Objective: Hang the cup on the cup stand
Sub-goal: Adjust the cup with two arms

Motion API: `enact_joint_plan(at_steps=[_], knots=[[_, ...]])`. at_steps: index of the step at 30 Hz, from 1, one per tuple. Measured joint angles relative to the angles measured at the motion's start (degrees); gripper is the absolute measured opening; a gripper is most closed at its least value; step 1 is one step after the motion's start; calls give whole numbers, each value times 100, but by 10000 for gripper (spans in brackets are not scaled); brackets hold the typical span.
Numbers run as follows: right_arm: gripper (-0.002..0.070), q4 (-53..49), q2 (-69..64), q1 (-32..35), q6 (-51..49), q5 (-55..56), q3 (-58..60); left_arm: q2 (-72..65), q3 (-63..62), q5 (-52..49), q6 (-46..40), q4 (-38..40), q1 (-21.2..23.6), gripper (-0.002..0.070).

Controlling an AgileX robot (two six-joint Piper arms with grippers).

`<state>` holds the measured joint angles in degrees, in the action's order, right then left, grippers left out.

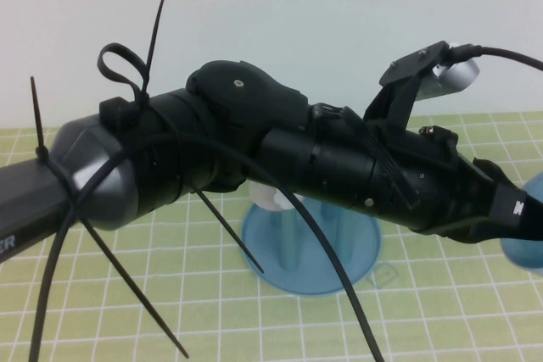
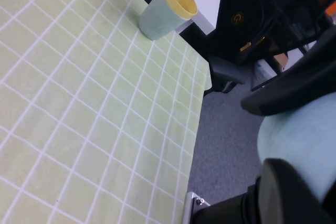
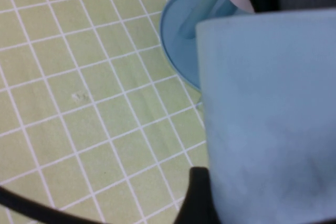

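Observation:
The light blue cup [image 1: 526, 231] hangs in the air at the far right of the high view, to the right of the cup stand [image 1: 310, 252]. My left arm crosses the whole view, and my left gripper [image 1: 514, 208] is shut on the cup. In the left wrist view the cup [image 2: 299, 140] sits between two black fingers [image 2: 294, 192]. My right gripper [image 3: 273, 203] is out of the high view. In its wrist view the cup [image 3: 268, 114] fills the jaws with one finger [image 3: 198, 198] against its side. The stand's blue base [image 3: 176, 30] lies behind.
A green cup with a yellow inside [image 2: 165, 11] lies near the table's edge in the left wrist view, with the floor beyond. The yellow-green gridded cloth [image 1: 170, 294] covers the table. A white-capped peg [image 1: 270, 197] shows under my left arm.

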<state>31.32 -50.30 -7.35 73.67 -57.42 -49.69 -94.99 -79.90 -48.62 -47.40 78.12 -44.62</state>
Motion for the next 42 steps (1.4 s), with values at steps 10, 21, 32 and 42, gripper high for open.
enact_joint_plan(at_steps=[10,21,32,42], knots=[[556,52,0,-4,63,0,0,0,0,-470,-154,4,355,375],[556,62,-47,-4,77,-60,0,0,-654,-2049,-455,563,950,368],[556,62,-52,-4,-88,-162,0,111,-1363,-2035,-688,-1082,156,368],[556,62,-106,-4,-106,-171,0,86,-1363,-1485,-509,-1559,-218,367]])
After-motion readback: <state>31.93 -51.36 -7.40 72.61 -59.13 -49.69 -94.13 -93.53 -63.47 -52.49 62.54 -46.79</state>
